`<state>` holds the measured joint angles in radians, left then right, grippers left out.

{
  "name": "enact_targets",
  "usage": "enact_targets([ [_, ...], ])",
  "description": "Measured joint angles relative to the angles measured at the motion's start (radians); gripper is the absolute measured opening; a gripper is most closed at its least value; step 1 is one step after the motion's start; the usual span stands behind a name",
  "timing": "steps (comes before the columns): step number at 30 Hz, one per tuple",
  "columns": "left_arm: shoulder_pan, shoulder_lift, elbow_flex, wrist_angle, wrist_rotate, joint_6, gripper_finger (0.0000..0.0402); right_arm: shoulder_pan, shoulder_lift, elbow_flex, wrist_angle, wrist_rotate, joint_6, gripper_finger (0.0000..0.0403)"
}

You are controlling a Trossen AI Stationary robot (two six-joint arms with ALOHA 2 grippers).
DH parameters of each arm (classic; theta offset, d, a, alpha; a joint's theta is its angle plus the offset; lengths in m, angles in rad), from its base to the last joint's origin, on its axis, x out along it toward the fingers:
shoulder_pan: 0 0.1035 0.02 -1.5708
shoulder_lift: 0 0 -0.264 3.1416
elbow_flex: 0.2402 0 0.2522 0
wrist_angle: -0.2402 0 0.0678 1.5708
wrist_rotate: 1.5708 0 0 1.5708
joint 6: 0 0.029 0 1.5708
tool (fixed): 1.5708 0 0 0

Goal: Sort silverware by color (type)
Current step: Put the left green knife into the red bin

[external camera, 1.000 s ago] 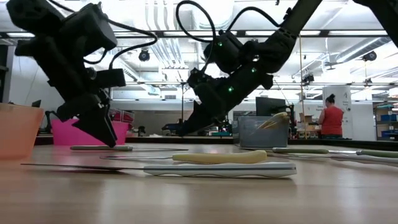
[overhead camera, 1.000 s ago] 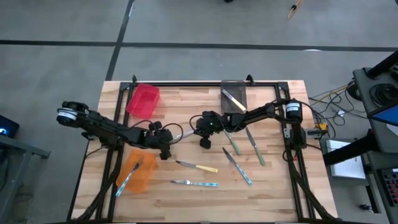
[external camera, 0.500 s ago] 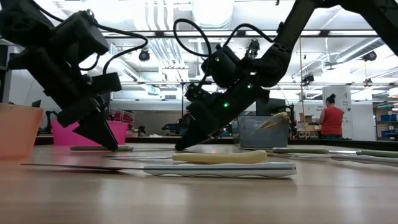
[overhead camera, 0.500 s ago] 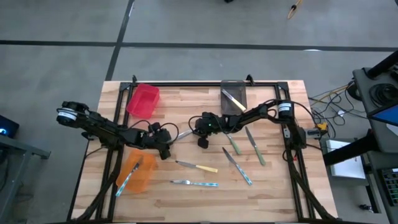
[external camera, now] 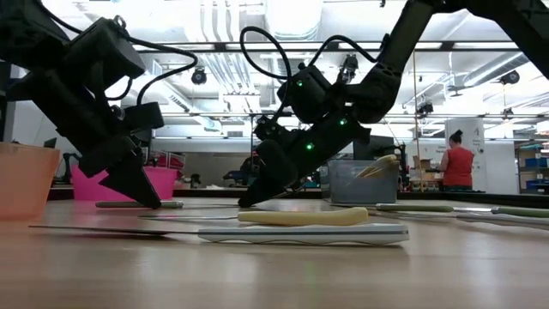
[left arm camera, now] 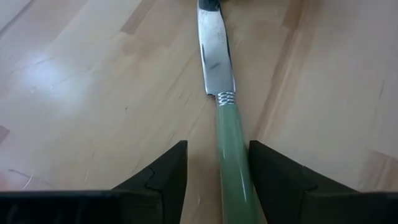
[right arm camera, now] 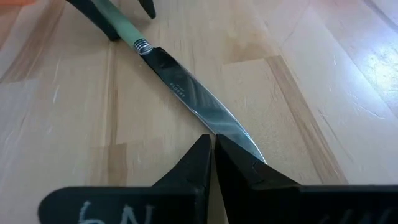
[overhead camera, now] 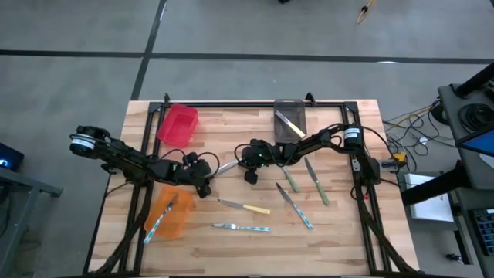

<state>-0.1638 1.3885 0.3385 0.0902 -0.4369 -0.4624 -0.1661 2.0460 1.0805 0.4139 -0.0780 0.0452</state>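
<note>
Green-handled knife is lying between the left gripper's spread fingers, right gripper closed at its blade; most knives are waiting unsorted beside it.

green-handled knife with silver blade; pink bin, orange bin, grey bin, pale wood table.

Left pincer tip down on table, yellow-handled knife lying nearby
</note>
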Motion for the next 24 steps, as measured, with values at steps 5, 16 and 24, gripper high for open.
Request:
enact_targets([
  [5,0.000,0.000,-0.005,0.005,-0.004,-0.002,0.0150,0.000,0.000,0.000,0.008,0.000,0.000,0.0018],
  [16,0.000,0.003,-0.010,0.043,-0.027,0.004,0.0150,0.000,0.002,-0.001,0.019,0.000,0.000,0.0018],
  [24,0.000,0.003,-0.010,0.104,-0.037,0.005,0.0150,0.000,0.002,-0.001,0.020,0.000,0.000,0.0018],
])
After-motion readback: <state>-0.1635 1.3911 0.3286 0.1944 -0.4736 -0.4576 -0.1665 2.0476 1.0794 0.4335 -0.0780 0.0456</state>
